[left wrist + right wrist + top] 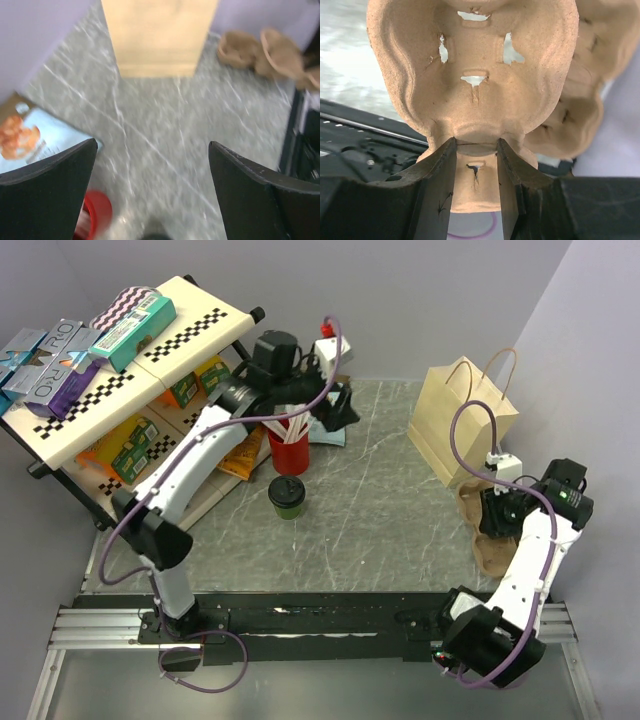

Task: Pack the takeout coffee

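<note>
The small dark-green paper cup with a round black lid (287,495) stands upright mid-bench (390,530), just before the red paper cup (290,453). The right pincer (476,145), partly closed, pinches a brown moulded-pulp cup carrier (475,60). Farther back, the left pincer (152,145) hangs wide open, empty.

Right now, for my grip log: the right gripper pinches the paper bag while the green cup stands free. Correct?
No: the right gripper pinches the pulp cup carrier, not the bag; the right wrist view shows it. The green cup stands free.
</note>
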Tool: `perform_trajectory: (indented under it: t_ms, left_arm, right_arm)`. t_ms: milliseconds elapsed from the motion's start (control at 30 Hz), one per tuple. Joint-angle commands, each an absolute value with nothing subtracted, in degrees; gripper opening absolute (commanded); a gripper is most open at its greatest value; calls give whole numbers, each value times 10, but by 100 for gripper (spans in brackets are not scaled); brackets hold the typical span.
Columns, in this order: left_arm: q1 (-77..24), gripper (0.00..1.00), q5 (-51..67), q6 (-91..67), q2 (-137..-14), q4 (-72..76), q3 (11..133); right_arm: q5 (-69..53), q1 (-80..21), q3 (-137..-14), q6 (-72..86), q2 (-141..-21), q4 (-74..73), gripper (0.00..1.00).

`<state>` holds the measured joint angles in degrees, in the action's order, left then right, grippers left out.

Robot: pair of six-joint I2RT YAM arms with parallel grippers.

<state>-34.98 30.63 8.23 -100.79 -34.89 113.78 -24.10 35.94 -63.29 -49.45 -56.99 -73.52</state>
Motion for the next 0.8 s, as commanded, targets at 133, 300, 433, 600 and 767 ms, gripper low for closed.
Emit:
perform_trajectory:
  t_ms: [133,300,433,600,767]
  left_arm:
    - [-367,99,254,15,-1067,-285,1242]
    - [-366,99,219,35,-975,-293,1173]
    - [-363,99,171,53,-885,-280,1083]
    - [-350,99,107,83,-802,-276,1036]
    - [-296,99,117,48,-774,-266,1044]
  right_arm:
    - [-394,287,-685,-562,-536,-795,0]
    - [-379,66,-639,-522,-514,-761,0]
    - [-353,-115,-620,-462,-530,-700,0]
    - [-312,-290,-648,-439,-627,-629,0]
    - [-250,-417,-714,-432,-764,-591,0]
